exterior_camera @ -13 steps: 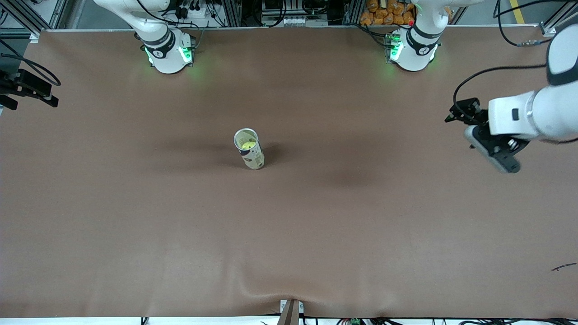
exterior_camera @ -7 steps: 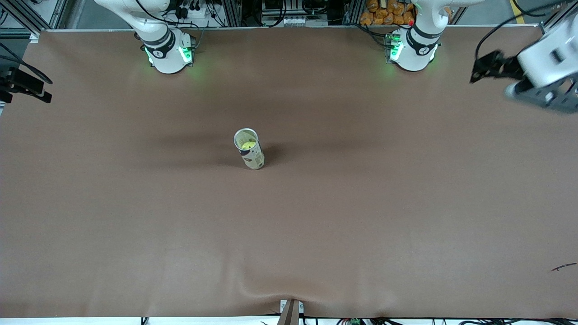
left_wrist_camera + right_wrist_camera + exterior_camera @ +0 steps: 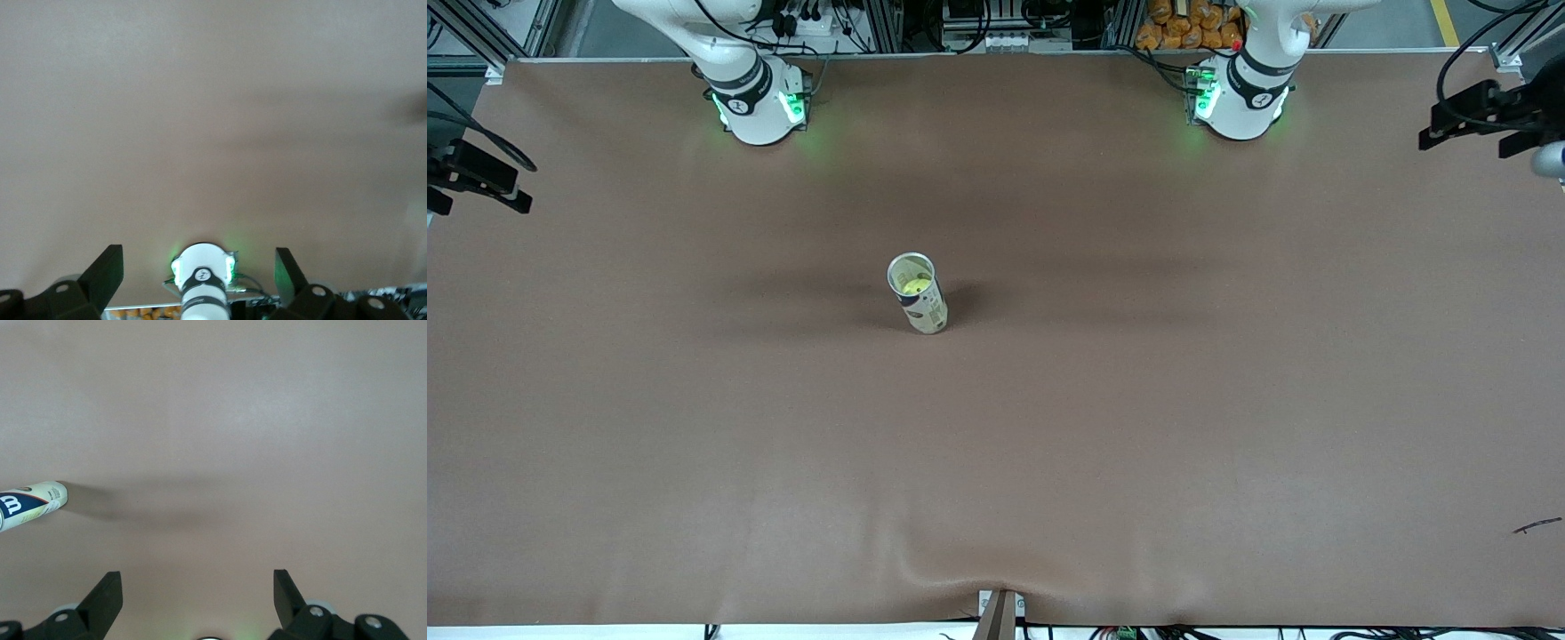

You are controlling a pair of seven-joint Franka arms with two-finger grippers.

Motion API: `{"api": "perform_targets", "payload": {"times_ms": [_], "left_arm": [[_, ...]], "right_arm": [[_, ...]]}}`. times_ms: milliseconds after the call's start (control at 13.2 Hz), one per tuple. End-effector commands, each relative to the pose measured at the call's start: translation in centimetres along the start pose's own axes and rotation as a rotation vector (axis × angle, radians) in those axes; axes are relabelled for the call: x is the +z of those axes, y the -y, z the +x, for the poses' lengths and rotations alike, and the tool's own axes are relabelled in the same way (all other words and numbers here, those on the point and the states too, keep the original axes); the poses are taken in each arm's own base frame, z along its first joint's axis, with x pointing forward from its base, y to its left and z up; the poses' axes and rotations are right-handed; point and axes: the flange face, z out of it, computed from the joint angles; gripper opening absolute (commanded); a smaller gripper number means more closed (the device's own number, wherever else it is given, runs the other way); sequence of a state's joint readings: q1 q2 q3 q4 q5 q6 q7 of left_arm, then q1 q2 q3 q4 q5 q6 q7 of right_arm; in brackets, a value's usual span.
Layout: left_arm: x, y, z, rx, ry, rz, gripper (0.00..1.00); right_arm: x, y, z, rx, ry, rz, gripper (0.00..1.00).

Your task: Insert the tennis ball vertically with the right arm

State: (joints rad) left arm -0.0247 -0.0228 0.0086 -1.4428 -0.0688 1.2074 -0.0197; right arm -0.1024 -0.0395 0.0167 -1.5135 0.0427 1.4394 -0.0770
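A tall tennis-ball can (image 3: 919, 298) stands upright in the middle of the table, its top open. A yellow tennis ball (image 3: 914, 286) sits inside it. The can's lower part also shows in the right wrist view (image 3: 33, 501). My right gripper (image 3: 197, 576) is open and empty, high over the right arm's end of the table; its fingers show at the edge of the front view. My left gripper (image 3: 198, 252) is open and empty, high over the left arm's end; its fingers show at the front view's edge.
The brown table cover (image 3: 1138, 427) is bare around the can. The two arm bases (image 3: 760, 102) (image 3: 1240, 98) stand along the table edge farthest from the front camera. The left arm's base also shows in the left wrist view (image 3: 200, 273).
My left arm has swung up and away from over the table to the table corner at its own end. The right arm, the can and the ball have stayed put.
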Motion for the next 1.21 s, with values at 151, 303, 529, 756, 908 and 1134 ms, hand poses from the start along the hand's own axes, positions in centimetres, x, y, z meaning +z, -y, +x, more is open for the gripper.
{"api": "perform_targets", "payload": {"times_ms": [151, 303, 529, 756, 908, 1134], "left_arm": [[0.3, -3.3, 1.2, -0.027, -0.107, 0.087, 1.0], [0.7, -2.8, 1.3, -0.027, -0.113, 0.064, 1.0], [1.0, -2.7, 2.0, -0.022, -0.122, 0.055, 1.0], [1.7, 0.5, 3.0, -0.051, -0.132, 0.05, 1.0], [1.7, 0.6, 2.9, -0.07, -0.128, 0.052, 1.0], [1.9, 0.7, 3.0, -0.07, -0.125, 0.052, 1.0]], "right_arm": [[-0.1, 0.2, -0.1, 0.014, -0.002, 0.002, 1.0], [-0.1, 0.2, -0.1, 0.014, -0.002, 0.002, 1.0], [-0.2, 0.0, -0.2, 0.021, -0.003, -0.006, 1.0], [0.0, -0.2, -0.4, 0.127, 0.017, -0.007, 1.0], [0.0, -0.1, -0.4, 0.11, 0.021, -0.005, 1.0], [0.0, -0.2, -0.4, 0.086, 0.019, -0.005, 1.0]]}}
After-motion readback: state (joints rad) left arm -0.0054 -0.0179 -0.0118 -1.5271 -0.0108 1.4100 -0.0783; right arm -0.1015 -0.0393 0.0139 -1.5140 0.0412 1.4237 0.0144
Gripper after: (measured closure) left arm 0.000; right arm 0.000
